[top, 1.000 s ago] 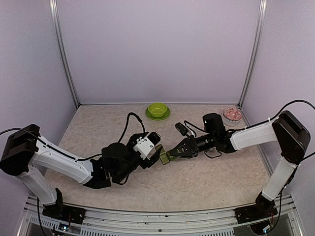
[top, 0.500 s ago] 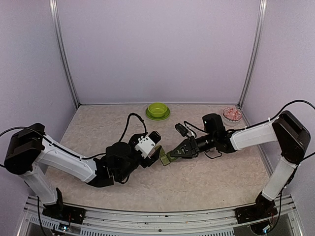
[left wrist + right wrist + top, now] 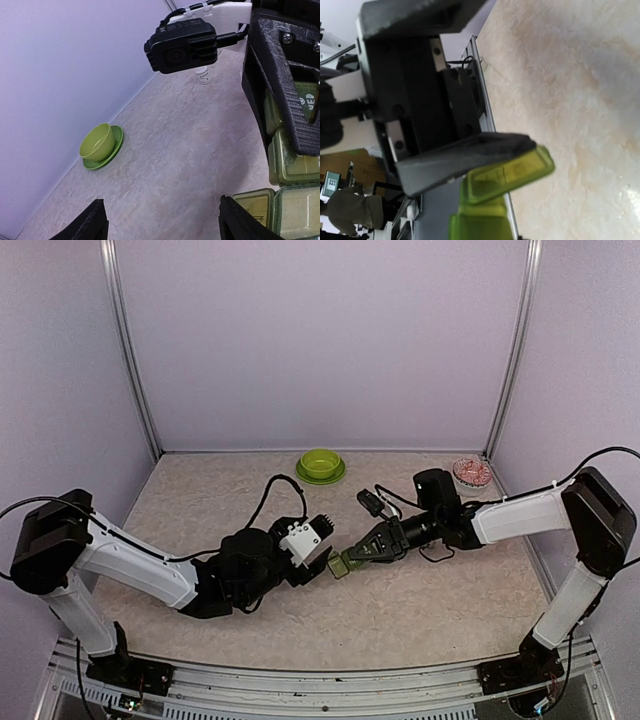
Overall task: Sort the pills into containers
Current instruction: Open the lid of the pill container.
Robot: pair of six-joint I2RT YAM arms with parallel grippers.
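The container, a yellow-green pill box (image 3: pixel 339 565), lies mid-table between the two arms. My right gripper (image 3: pixel 352 557) is shut on one end of its body, which is under a dark finger (image 3: pixel 465 152). The left wrist view shows several square compartments (image 3: pixel 292 162) and that same finger (image 3: pixel 280 85) lying across them. My left gripper (image 3: pixel 312 558) sits just left of the box, open, with bare table between its fingertips (image 3: pixel 95 220). Its right fingertip (image 3: pixel 240 217) is beside a lower compartment (image 3: pixel 255 202). No pills show in any view.
A lime green bowl on a saucer (image 3: pixel 320 466) stands at the back centre. A clear dish of pinkish bits (image 3: pixel 471 473) is at the back right. A small white bottle (image 3: pixel 203 76) stands beyond the right arm's wrist camera (image 3: pixel 182 47). Lilac walls close in three sides.
The left gripper has shifted slightly downward. The right gripper's hold on the box is unchanged, and the left gripper stays open.
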